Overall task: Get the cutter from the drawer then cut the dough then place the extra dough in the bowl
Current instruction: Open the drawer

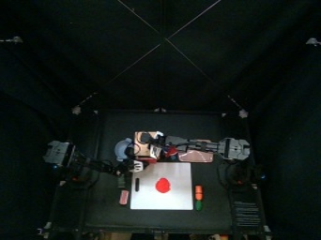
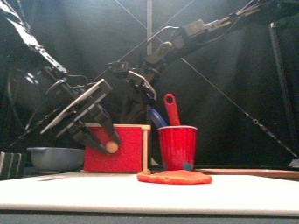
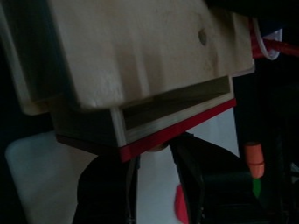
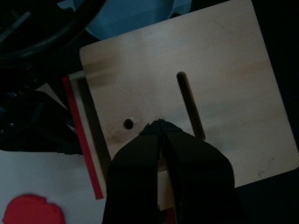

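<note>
Blue-grey bowl (image 2: 52, 157) is sitting at the bench's left, just beside the wooden box (image 2: 142, 140).

Left end effector (image 2: 107, 140) is reaching down at the box's red drawer front (image 3: 187, 125). Its jaws are drawn close together around the pale knob (image 2: 111, 147), with only a thin gap showing between them in the left wrist view. The drawer is standing a little way out of the box. Its inside is showing dark, so the contents cannot be told.

Right end effector (image 4: 163, 124) is coming in from the right and resting its tips on the box's top, beside the slot. Its jaws are closed to a point and holding nothing.

Red cup (image 2: 177, 146) is standing just right of the box, with a red knife (image 2: 172, 109) and a blue knife (image 2: 156, 118) in it.

Red dough (image 1: 164, 185) is lying flat near the middle of the white cutting board (image 1: 150, 199), in front of the box and apart from both end effectors.

A small orange and green toy (image 1: 198, 194) is lying at the board's right edge.
</note>
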{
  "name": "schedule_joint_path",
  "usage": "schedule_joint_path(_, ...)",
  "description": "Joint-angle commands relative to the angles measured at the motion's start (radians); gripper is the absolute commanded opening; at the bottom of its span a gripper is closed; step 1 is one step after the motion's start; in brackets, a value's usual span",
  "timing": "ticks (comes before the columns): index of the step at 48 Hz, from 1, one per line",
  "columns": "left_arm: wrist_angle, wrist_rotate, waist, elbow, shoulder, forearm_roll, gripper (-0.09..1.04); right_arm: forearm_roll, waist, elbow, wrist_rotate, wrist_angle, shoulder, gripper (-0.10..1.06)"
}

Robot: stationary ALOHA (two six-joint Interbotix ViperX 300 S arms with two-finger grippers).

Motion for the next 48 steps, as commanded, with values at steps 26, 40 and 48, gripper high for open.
schedule_joint_path(26,0.002,-0.002,-0.115,-0.026,-0.012,-0.089,0.49,0.000,-0.002,-0.017,0.006,0.000,-0.017,0.02)
schedule_joint_path(40,0.000,-0.002,-0.150,-0.038,-0.006,-0.127,0.49,0.000,-0.002,-0.017,0.005,0.000,-0.017,0.02)
schedule_joint_path(48,-0.002,-0.002,-0.164,-0.040,-0.005,-0.147,0.49,0.000,-0.002,-0.017,0.005,0.000,-0.017,0.02)
